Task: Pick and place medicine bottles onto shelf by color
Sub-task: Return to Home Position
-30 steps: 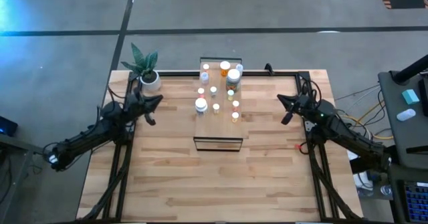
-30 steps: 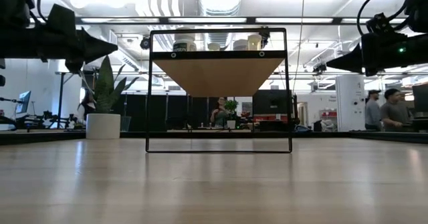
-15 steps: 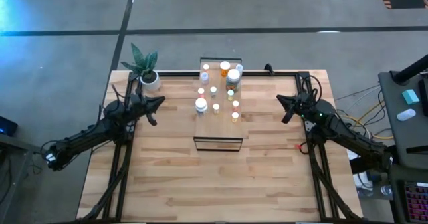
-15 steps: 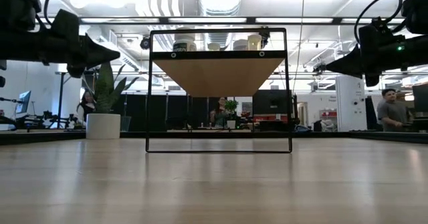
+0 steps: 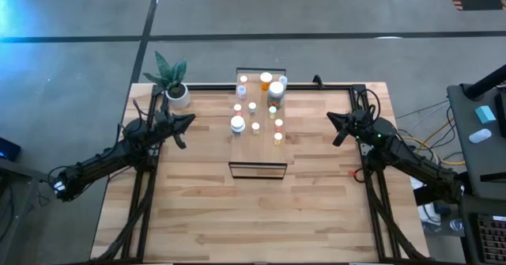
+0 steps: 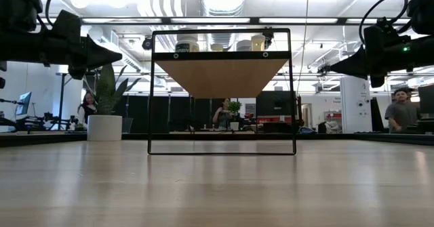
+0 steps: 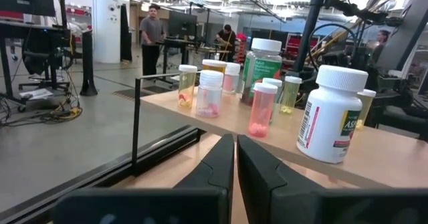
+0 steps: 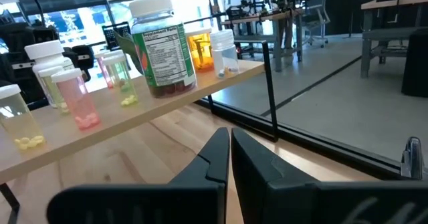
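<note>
Probably fully together, left pincer [image 7: 235,141] and right pincer [image 8: 229,134] flank the shelf [image 5: 258,151], whose medicine bottles [image 7: 332,114] partly hide each other.

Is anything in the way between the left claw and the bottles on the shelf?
No, nothing visible. The left gripper hangs shut over the left side of the table, and only bare wood lies between it and the shelf, where the bottles stand. The right gripper waits on the right side.
</note>
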